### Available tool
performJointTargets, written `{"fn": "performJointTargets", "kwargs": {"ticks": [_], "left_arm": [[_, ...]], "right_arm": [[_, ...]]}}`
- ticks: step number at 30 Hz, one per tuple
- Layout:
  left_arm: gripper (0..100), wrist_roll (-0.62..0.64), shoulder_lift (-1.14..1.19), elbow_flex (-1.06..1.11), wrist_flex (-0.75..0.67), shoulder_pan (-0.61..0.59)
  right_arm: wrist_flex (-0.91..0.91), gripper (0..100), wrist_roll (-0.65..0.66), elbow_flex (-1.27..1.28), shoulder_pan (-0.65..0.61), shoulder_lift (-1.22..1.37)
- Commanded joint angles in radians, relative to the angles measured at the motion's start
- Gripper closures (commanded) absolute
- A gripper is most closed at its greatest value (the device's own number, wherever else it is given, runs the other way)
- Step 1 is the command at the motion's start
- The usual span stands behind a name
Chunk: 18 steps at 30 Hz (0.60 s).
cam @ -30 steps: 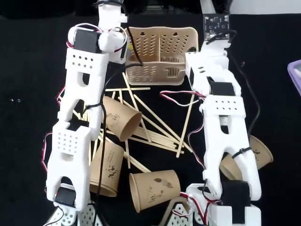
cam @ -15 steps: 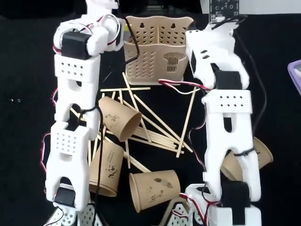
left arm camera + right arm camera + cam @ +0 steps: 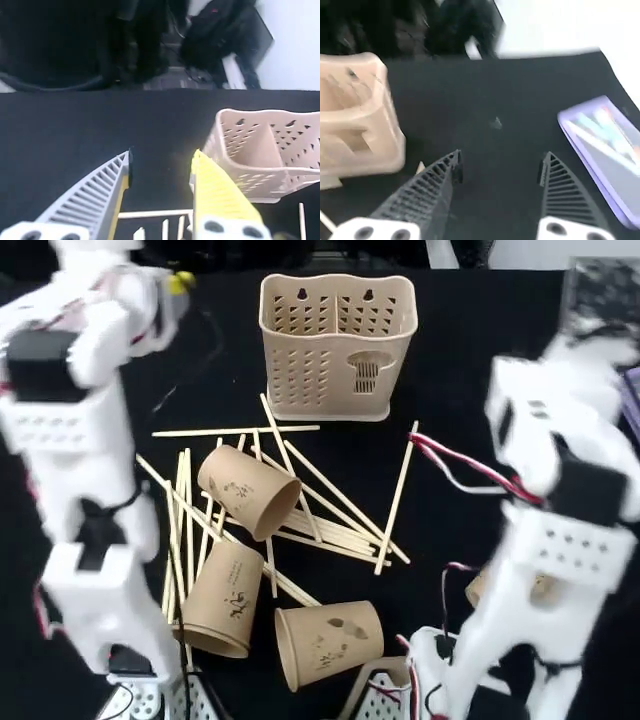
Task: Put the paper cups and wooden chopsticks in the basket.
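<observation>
The beige slotted basket [image 3: 338, 342] stands upright at the back middle of the black table. In front of it several wooden chopsticks [image 3: 300, 502] lie scattered, with three paper cups on their sides: one [image 3: 248, 490] in the middle, one [image 3: 222, 598] at the front left, one [image 3: 328, 641] at the front. A further cup [image 3: 483, 585] lies partly hidden behind the right arm. In the left wrist view my left gripper [image 3: 161, 161] is open and empty, raised beside the basket [image 3: 270, 150]. In the right wrist view my right gripper [image 3: 501, 165] is open and empty, with the basket [image 3: 355, 115] off to one side.
A purple tray [image 3: 602, 145] lies at the table's right edge. The left arm [image 3: 85, 470] and the right arm [image 3: 560, 530] stand raised at the two sides of the table. Bare black table [image 3: 470, 350] lies right of the basket.
Both arms have lifted and swung outward away from the basket, the left one to the left, the right one to the right. Cups and chopsticks have stayed in place, but the basket has tipped back upright.
</observation>
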Motion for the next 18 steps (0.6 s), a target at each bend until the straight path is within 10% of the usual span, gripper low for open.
{"fn": "performJointTargets", "kwargs": {"ticks": [1,11,18], "left_arm": [[80,0.0,-0.397,0.479,0.006,-0.093],[79,-0.21,-1.033,1.972,-0.52,-0.271],[79,-0.189,-1.326,2.471,-0.816,-0.269]], "right_arm": [[0.245,75.5,0.124,-0.048,0.155,-0.088],[0.264,75.5,0.559,0.377,0.364,-0.108],[0.091,75.5,0.726,0.576,0.436,-0.102]]}}
